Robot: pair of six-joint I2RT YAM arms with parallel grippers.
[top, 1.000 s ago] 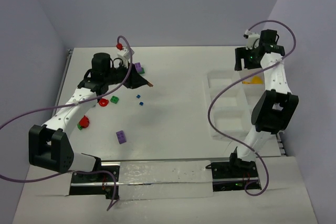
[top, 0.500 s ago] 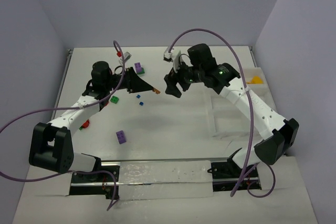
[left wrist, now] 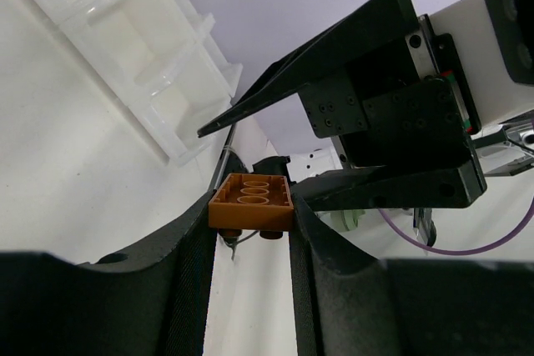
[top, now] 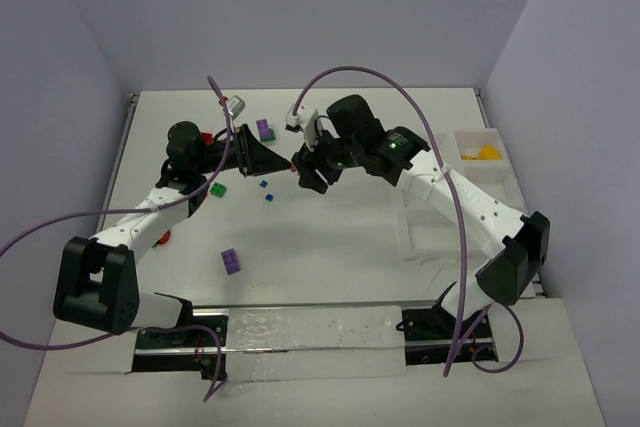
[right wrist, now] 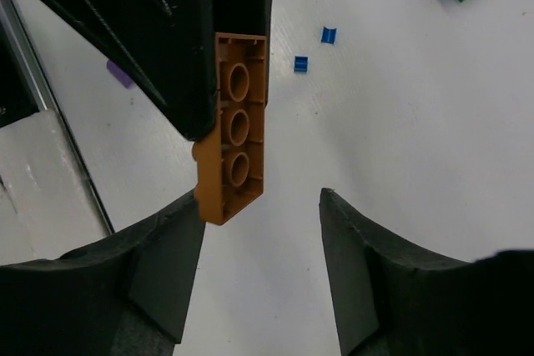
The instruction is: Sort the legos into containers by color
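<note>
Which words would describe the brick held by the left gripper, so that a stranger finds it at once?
Over the white table, the left gripper and the open right gripper meet tip to tip. Pinched in the left one is a flat orange brick. It alone is held up; the loose bricks nearby are purple, blue and green.

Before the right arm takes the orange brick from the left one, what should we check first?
1. Left gripper holds the brick: ok, shut on it.
2. Right gripper open: ok, jaws wide apart.
3. Brick centred between the right jaws: not ok, it sits close to one jaw.
4. Brick deep enough between them: cannot tell.
5. Tray has room: ok, the compartment with yellow pieces is not full.
</note>
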